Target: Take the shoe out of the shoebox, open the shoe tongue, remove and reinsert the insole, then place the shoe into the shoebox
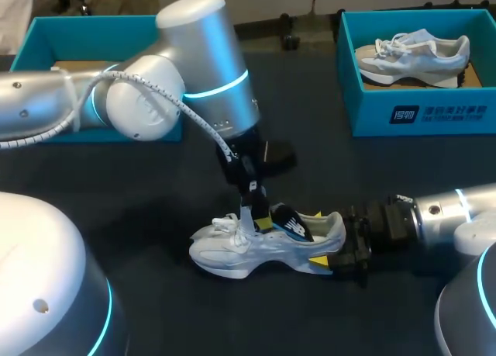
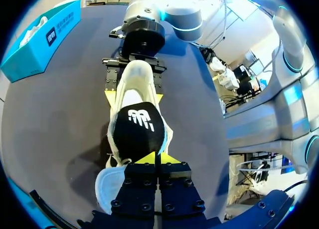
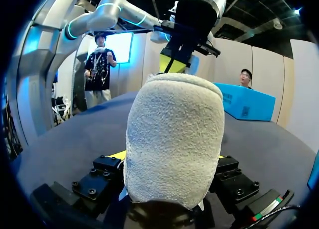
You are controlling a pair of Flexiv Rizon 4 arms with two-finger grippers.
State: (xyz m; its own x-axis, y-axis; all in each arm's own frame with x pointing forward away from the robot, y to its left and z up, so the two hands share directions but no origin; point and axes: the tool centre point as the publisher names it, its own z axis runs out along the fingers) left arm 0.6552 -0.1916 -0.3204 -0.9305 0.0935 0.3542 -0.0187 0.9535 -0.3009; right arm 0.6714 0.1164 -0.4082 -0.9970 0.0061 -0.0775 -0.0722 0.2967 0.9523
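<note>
Right gripper point(image 1: 318, 238) clamped on the heel of the shoe point(image 1: 248, 255); left gripper point(image 1: 262, 220) pinched shut on the insole.
Shoe sits upright on the table point(image 1: 155, 294), well apart from the left shoebox point(image 1: 39, 42) and the right shoebox point(image 1: 434, 112).

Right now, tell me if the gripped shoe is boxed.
Out: the shoe stands on the table, right gripper shut on its heel.

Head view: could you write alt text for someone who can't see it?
A white shoe lies on a dark table, its heel clamped by the right gripper while the left gripper pinches its insole near the laces. A second shoe sits in a teal shoebox.
</note>
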